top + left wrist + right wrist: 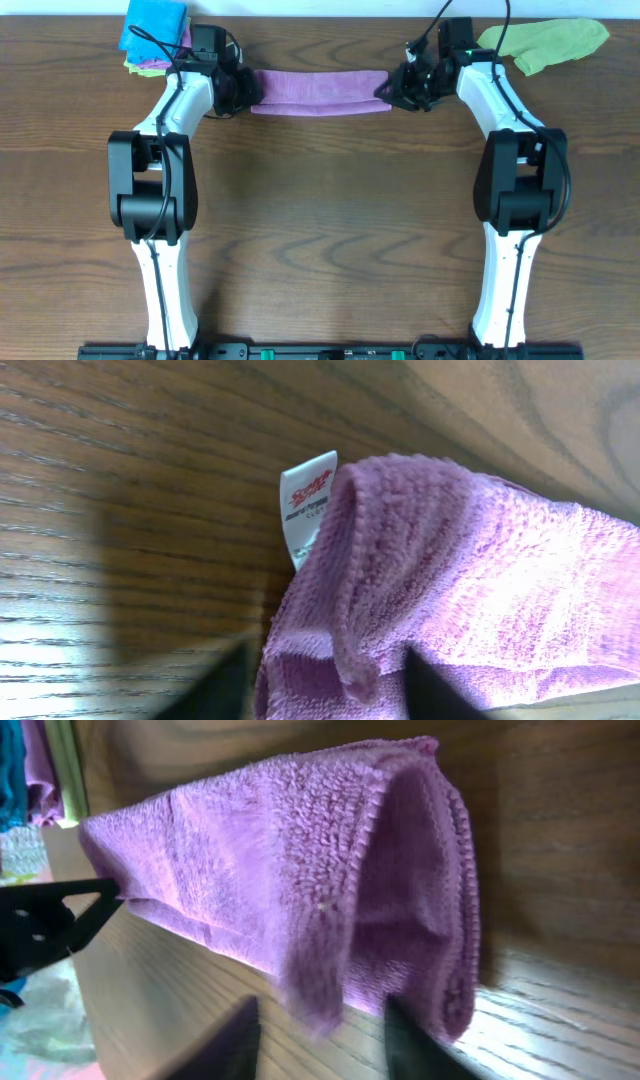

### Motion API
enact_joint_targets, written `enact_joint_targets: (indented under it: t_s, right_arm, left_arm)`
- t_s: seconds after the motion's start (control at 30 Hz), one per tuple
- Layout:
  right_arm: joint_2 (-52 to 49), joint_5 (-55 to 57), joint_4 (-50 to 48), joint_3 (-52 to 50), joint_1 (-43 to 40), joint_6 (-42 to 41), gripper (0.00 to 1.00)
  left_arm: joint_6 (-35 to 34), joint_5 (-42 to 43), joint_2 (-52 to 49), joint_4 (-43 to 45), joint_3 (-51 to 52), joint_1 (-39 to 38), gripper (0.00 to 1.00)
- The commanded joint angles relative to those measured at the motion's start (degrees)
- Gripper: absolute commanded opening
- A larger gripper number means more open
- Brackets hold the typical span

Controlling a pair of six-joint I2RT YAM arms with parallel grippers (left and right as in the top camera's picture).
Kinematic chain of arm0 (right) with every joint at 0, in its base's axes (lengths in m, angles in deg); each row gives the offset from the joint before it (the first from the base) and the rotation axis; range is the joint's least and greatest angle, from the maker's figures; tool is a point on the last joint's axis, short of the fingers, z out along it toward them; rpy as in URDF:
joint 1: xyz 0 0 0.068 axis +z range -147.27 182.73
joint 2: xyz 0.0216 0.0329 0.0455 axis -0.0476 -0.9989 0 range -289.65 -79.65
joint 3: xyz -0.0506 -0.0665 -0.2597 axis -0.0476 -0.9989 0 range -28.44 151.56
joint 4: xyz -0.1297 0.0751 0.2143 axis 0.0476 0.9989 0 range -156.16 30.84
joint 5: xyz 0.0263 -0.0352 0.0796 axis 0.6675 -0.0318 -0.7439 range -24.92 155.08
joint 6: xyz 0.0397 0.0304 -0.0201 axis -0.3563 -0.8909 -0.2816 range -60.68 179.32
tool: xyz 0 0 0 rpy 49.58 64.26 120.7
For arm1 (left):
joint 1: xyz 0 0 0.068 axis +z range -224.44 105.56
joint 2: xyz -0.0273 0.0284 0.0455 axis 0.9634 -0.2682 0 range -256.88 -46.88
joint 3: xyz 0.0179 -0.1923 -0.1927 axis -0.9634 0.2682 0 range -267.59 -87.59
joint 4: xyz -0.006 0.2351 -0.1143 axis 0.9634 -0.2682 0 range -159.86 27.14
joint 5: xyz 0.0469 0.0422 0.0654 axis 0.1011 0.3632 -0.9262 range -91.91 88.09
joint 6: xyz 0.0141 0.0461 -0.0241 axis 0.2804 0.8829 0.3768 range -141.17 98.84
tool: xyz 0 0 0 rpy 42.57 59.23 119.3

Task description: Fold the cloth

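1. A soft lilac microfibre cloth [320,92], folded into a strip, lies at the brown wooden table's [320,220] twelve o'clock.
2. The left gripper [325,695] stands parted around its nine o'clock end.
3. The right gripper [320,1035] stands parted around its three o'clock end.

Quick headcount, nothing fancy: one table [320,230]. Two arms, a left arm [150,180] and a right arm [520,180], so two grippers as well, left gripper [246,90] and right gripper [393,90], with two fingers [225,685] showing on each wrist cam. Cloths: one purple cloth [320,92] near the far edge, with one white tag [308,505] on it. One green cloth [548,42] at the far right corner. One blue cloth [155,20] at the far left corner, with green and purple edges [143,66] poking out underneath; can't tell how many pieces those make.
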Motion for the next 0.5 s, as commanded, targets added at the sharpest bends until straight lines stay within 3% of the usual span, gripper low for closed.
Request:
enact_joint_targets:
  t_s: [0.0,0.17,0.2,0.27,0.3,0.47]
  right_arm:
    - [-0.4,0.6,0.7,1.4,-0.7,1.9,0.49]
    - [1.2,0.6,0.8,2.0,-2.3,2.7,0.54]
    - [2.1,0.8,0.2,2.0,-2.8,2.7,0.47]
    - [3.5,1.2,-0.7,2.0,-3.3,2.7,0.03]
    - [4.0,1.5,-1.3,2.0,-3.3,2.7,0.01]
    - [5.6,5.2,-2.5,2.0,-1.9,3.1,0.01]
  left_arm:
    - [2.4,-0.5,2.3,-0.6,-1.6,0.6,0.65]
    - [5.6,-1.5,5.9,-0.3,-1.6,0.6,0.69]
    - [6.3,-2.6,7.0,-0.2,-1.6,0.5,0.64]
    - [8.5,-3.8,8.8,0.6,-1.6,0.1,0.18]
    - [9.0,-4.5,9.3,1.1,-1.6,-0.2,0.06]
    - [11.8,-10.1,8.8,2.0,-1.6,-2.6,0.06]
